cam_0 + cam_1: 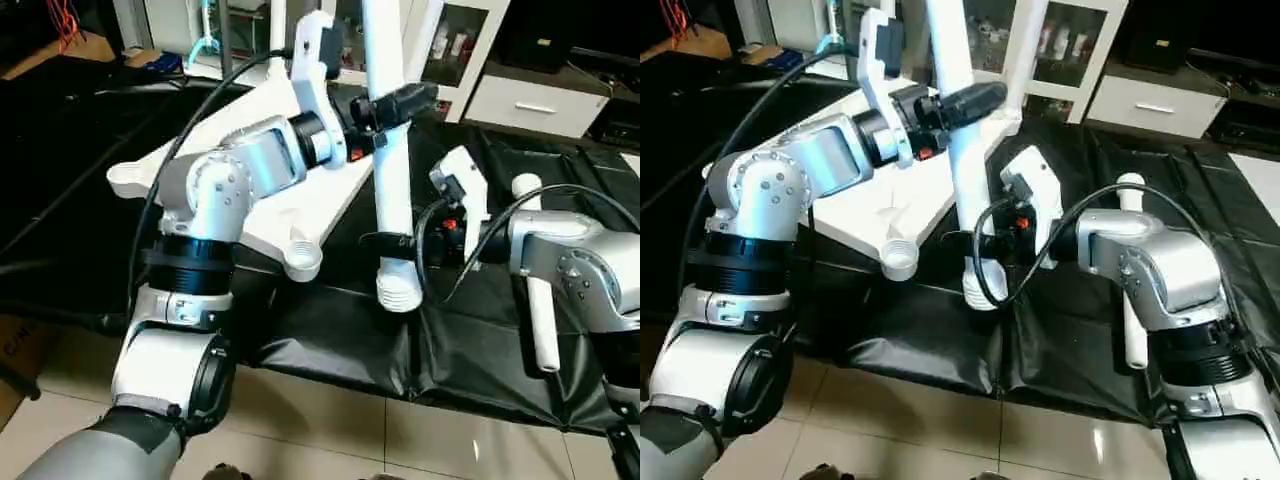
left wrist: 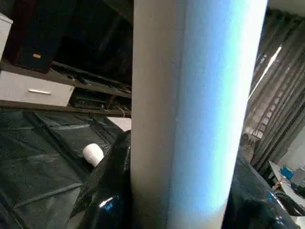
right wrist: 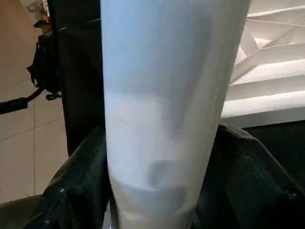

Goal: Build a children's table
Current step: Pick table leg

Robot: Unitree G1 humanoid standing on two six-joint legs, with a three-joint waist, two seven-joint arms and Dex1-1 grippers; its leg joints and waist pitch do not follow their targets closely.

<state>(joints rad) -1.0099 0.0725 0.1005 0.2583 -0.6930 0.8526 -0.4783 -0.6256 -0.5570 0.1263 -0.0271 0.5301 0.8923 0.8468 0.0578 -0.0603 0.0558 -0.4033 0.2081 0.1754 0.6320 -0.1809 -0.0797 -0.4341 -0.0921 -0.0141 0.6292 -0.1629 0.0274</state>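
The white tabletop (image 1: 310,205) lies underside up on the black mat, one round corner socket (image 1: 303,260) pointing toward me. A long white leg (image 1: 392,180) stands nearly upright just right of that socket, its ribbed lower end (image 1: 400,292) low over the mat. My left gripper (image 1: 388,105) is shut on the leg high up. My right gripper (image 1: 393,241) is shut on it near the bottom. Black fingers (image 3: 248,181) flank the tube (image 3: 162,119) in the right wrist view. The left wrist view has the same tube (image 2: 190,119) close up. A second leg (image 1: 535,300) lies on the mat, partly behind my right forearm.
A black mat (image 1: 350,350) covers the low work surface, and its front edge drops to a tiled floor (image 1: 400,440). A white glass-door cabinet (image 1: 450,40) and a white drawer unit (image 1: 530,100) stand behind. Cables run along both arms.
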